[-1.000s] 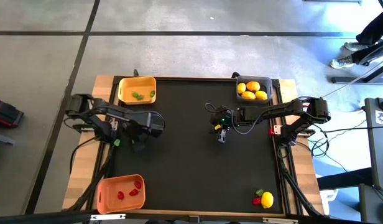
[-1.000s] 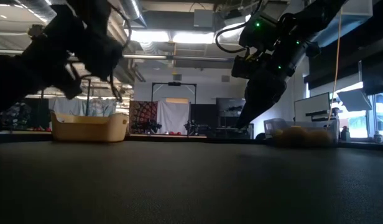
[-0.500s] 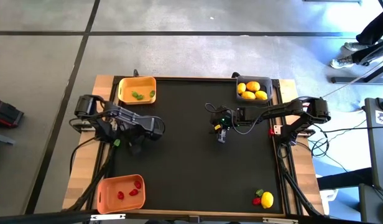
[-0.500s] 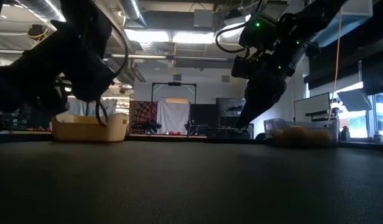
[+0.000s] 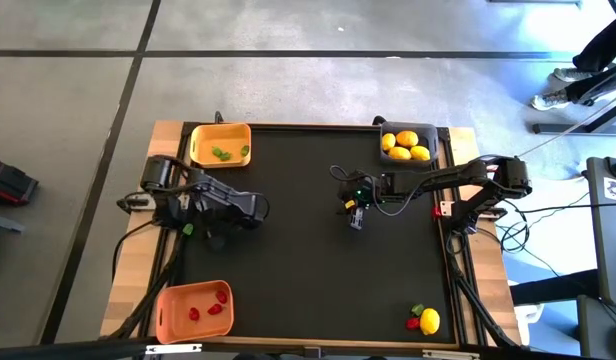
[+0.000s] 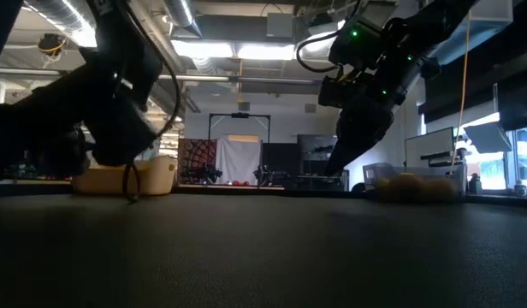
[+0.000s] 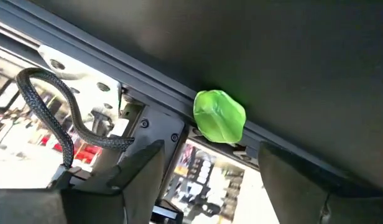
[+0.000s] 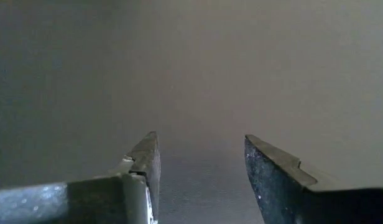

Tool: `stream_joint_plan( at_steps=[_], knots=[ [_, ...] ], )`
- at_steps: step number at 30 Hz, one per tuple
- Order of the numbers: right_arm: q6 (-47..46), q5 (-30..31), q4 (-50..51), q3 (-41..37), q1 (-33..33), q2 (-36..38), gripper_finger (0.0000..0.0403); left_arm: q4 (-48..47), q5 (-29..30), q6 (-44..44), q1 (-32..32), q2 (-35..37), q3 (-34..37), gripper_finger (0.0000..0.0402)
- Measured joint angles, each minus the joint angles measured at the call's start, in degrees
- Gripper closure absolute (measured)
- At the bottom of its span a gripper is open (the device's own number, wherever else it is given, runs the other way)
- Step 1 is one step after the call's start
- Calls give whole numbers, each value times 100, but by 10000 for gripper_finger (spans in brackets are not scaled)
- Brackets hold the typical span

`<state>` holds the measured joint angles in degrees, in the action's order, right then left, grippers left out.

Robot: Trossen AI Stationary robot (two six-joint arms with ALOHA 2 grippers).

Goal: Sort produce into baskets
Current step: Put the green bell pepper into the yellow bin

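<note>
A small green piece point(image 7: 219, 116) lies at the left edge of the black mat point(image 5: 308, 270), against the table's frame; it also shows in the high view point(image 5: 188, 229). My left gripper point(image 7: 210, 155) is open and low over the mat just right of it point(image 5: 212, 236), with its fingers pointing at it and short of it. My right gripper point(image 5: 356, 220) is open and empty above the mat's middle point(image 8: 201, 168). The yellow basket point(image 5: 220, 145) holds green pieces. The dark grey basket point(image 5: 408, 143) holds lemons. The orange basket point(image 5: 193, 310) holds red pieces.
A lemon point(image 5: 429, 321), a red piece point(image 5: 413, 323) and a green piece point(image 5: 418, 310) lie together at the mat's near right corner. The wooden table rim point(image 5: 138, 260) and the arm's cables point(image 7: 61, 118) lie just beyond the green piece.
My left arm has swung so that its elbow went toward the table's right edge, and its gripper has come down close to the mat near the left edge. My right arm has kept still.
</note>
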<state>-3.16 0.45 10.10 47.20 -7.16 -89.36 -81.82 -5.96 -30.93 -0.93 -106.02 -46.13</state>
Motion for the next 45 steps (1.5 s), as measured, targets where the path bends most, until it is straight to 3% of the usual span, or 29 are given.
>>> stream_joint_plan(
  at_steps=[11, 24, 45],
  knots=[
    [0, 0, -3, 0, 0, 0, 228, 54, -3, 688, -266, -879, -24, 159],
    [0, 0, -18, 0, 0, 0, 228, 496, -134, 876, -433, -1027, 174, 174],
    [0, 0, -44, -7, 2, -224, 228, 706, -129, 1017, -424, -829, 352, 354]
  ],
)
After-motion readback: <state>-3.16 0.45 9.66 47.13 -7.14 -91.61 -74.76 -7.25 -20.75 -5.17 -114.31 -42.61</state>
